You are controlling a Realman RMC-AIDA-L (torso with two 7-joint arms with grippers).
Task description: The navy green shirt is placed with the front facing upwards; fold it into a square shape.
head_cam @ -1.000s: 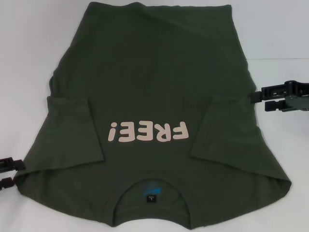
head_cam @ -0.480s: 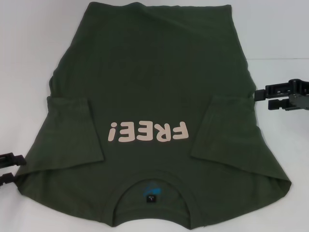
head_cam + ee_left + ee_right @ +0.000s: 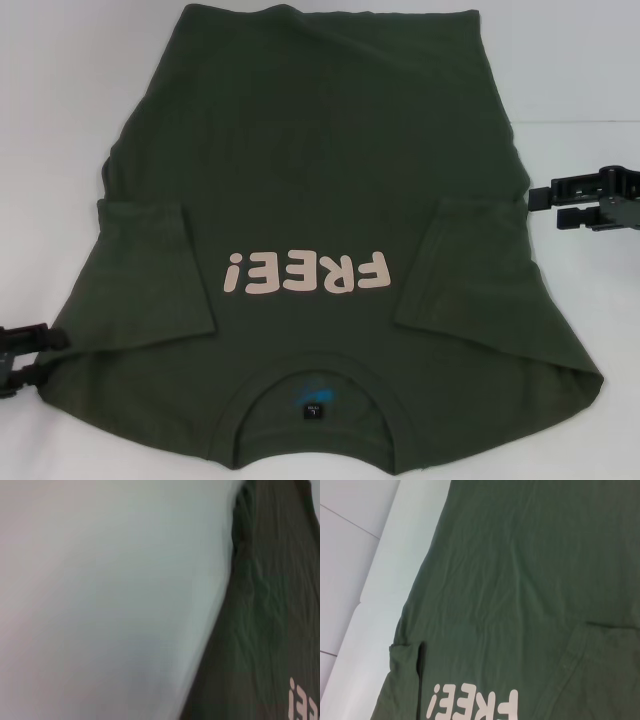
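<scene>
Head view: a white tabletop (image 3: 60, 120) carries the large dark olive-green cotton T-shirt (image 3: 320, 170), spread front-up with both short sleeves folded inward and its pale pink "FREE!" print (image 3: 305, 272) showing. The left gripper (image 3: 40, 355) touches its near-left shoulder edge, fingers parted. The right gripper (image 3: 545, 205), fingers parted, sits just beside the shirt's right edge.

The navy green shirt (image 3: 320, 160) is a plain dark olive green, with pale pink "FREE!" lettering (image 3: 306, 272) across its chest. Inside its round neck sits a small blue label (image 3: 314, 398). The table (image 3: 60, 90) around the shirt is white. Both grippers beside it, left gripper (image 3: 42, 356) and right gripper (image 3: 545, 205), are black.
</scene>
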